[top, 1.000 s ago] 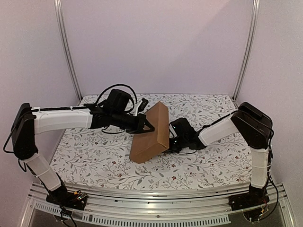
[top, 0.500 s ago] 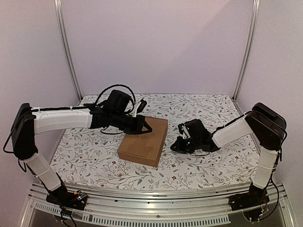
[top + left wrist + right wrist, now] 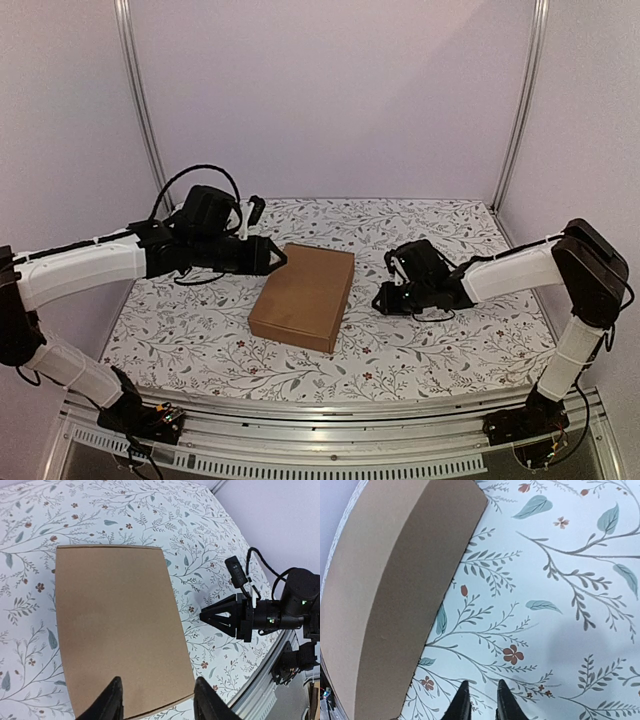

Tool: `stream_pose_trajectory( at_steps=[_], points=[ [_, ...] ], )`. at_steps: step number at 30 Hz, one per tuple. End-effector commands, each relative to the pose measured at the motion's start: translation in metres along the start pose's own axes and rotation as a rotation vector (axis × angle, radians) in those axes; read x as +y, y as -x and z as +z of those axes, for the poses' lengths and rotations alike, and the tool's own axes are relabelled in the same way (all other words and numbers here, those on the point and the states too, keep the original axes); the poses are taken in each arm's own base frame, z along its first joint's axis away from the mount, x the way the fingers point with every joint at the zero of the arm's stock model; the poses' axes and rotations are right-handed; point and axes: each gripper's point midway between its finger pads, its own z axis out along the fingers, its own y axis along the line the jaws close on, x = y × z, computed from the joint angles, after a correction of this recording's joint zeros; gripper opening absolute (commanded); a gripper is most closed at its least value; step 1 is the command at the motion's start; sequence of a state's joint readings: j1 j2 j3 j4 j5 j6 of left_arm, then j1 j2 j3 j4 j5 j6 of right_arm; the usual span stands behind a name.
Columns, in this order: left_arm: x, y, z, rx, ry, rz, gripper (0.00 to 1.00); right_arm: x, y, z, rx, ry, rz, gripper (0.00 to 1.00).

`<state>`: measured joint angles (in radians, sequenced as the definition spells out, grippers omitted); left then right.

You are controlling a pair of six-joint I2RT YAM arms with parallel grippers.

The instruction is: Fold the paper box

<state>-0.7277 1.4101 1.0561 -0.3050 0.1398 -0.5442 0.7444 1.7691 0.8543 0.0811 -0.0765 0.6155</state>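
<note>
The paper box (image 3: 303, 295) is a closed, plain brown cardboard box lying flat on the flowered table. My left gripper (image 3: 277, 256) is just off its far left corner, open and holding nothing. In the left wrist view the box (image 3: 117, 630) fills the middle, and the left gripper (image 3: 159, 702) has its two dark fingers spread wide over the box's near edge. My right gripper (image 3: 383, 298) is to the right of the box and clear of it. In the right wrist view the box (image 3: 395, 590) stands at the left, and the right gripper (image 3: 482, 705) is narrowly open over bare cloth.
The flowered table cover (image 3: 440, 340) surrounds the box on all sides. A metal rail (image 3: 330, 420) runs along the near edge. Upright frame posts (image 3: 143, 110) stand at the back corners in front of pale walls. The right gripper (image 3: 235, 617) also shows in the left wrist view.
The box went from tilted up on its edge between both grippers to lying flat. Both grippers opened and let go; the left arm drew back left, the right arm back right.
</note>
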Motion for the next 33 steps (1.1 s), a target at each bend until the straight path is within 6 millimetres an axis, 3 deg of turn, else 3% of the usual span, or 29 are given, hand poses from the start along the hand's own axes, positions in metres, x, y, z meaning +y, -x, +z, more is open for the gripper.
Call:
stream_pose_trajectory(
  at_steps=[1, 4, 6, 9, 15, 21, 31, 33],
  points=[
    [0.046, -0.01, -0.015, -0.058, 0.179, -0.027, 0.54, 0.002, 0.045, -0.03, -0.093, -0.11, -0.136, 0.25],
    [0.06, -0.016, -0.024, -0.09, 0.224, -0.062, 0.74, 0.008, 0.068, -0.046, -0.148, -0.141, -0.203, 0.42],
    [0.068, -0.02, -0.03, -0.112, 0.243, -0.086, 0.96, 0.014, 0.083, -0.056, -0.184, -0.155, -0.245, 0.55],
    [0.078, -0.024, -0.041, -0.151, 0.256, -0.118, 1.0, 0.019, 0.105, -0.074, -0.236, -0.189, -0.303, 0.97],
    [0.103, -0.02, -0.069, -0.226, 0.365, -0.148, 1.0, 0.019, 0.141, -0.12, -0.362, -0.284, -0.363, 0.99],
    [0.107, 0.005, -0.109, -0.334, 0.457, -0.112, 1.0, -0.002, 0.171, -0.195, -0.512, -0.495, -0.251, 0.99],
    [0.091, 0.054, -0.177, -0.458, 0.556, 0.078, 1.0, -0.019, 0.161, -0.255, -0.577, -0.573, -0.214, 0.99],
    [0.085, 0.061, -0.187, -0.465, 0.558, 0.116, 1.0, -0.01, 0.152, -0.258, -0.553, -0.485, -0.227, 0.99]
  ],
)
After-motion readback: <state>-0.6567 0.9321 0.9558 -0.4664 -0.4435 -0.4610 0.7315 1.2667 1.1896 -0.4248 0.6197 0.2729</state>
